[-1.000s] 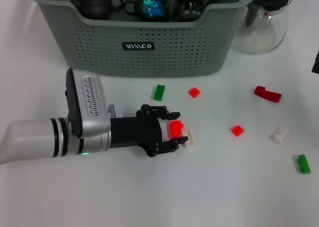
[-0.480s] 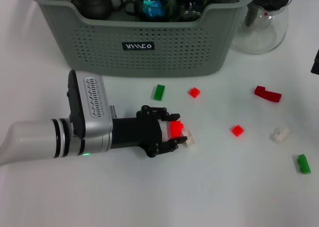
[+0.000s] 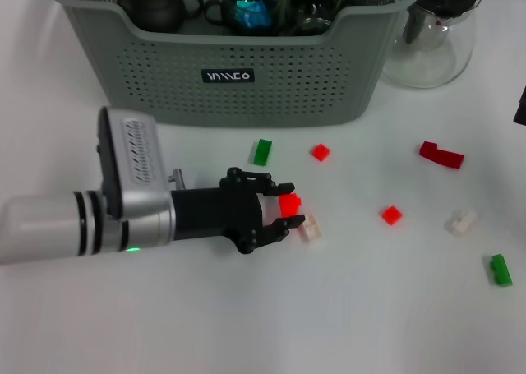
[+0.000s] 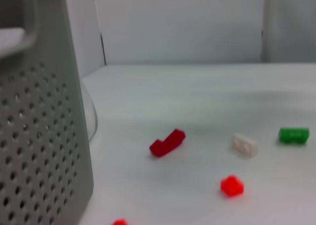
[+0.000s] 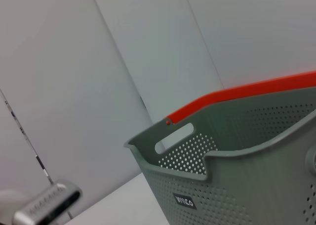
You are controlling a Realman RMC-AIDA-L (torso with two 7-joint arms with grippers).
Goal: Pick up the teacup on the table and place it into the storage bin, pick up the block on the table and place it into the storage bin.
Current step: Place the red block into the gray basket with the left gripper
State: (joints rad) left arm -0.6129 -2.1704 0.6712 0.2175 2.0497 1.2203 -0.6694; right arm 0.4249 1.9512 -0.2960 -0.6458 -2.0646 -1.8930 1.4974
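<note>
Head view, left gripper: your left gripper (image 3: 288,211) reaches in from the table's left edge toward the middle, fingers clamped on a red block (image 3: 289,203), a white block (image 3: 310,228) just beside the tips.
Head view, storage bin: the storage bin (image 3: 238,82) sits at the table's far edge; inside you've got a dark teapot (image 3: 159,8), a cup with blue inside (image 3: 253,8) and a clear glass cup (image 3: 312,8).
Head view, table: a glass jug (image 3: 431,33) stands just right of the bin; loose on the table (image 3: 345,308) are a green block (image 3: 262,151), small red pieces and a curved red piece (image 3: 440,154) toward the right edge.
Left wrist view: you see the bin wall (image 4: 39,136) close up, the curved red piece (image 4: 167,142), a white block (image 4: 245,144) and a green block (image 4: 294,135) beyond.
Right wrist view: the bin (image 5: 237,151) from outside and the other arm's silver housing (image 5: 47,202) low in the corner; your right gripper doesn't show, so I can't tell its state.
</note>
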